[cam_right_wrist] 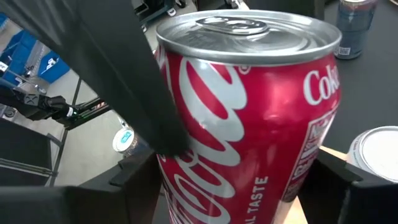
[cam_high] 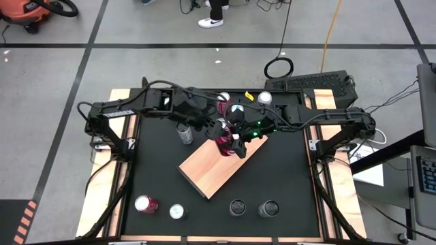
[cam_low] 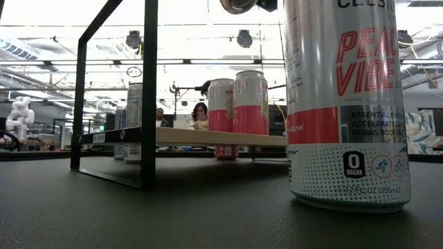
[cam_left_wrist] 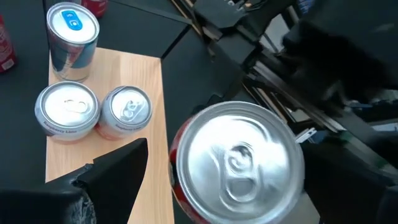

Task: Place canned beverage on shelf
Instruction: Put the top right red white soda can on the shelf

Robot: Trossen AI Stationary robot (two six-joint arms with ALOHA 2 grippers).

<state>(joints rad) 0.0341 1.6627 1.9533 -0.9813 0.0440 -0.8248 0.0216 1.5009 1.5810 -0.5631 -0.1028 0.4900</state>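
Right wrist view: red cola can (cam_right_wrist: 249,118) clamped between right pincer (cam_right_wrist: 239,171) fingers.

The near can (cam_low: 346,104) reads "PEACH VIBE"; the red can (cam_right_wrist: 249,118), "Coke".

The flat rectangular light-brown wooden shelf (cam_high: 216,168) looks smooth and matt, its grain faint. Over its far corner, the red glossy aluminium cola can (cam_right_wrist: 249,118) shows a bright brushed-metal lid. The black tabletop (cam_high: 286,170) beneath the shelf is dull and finely textured.
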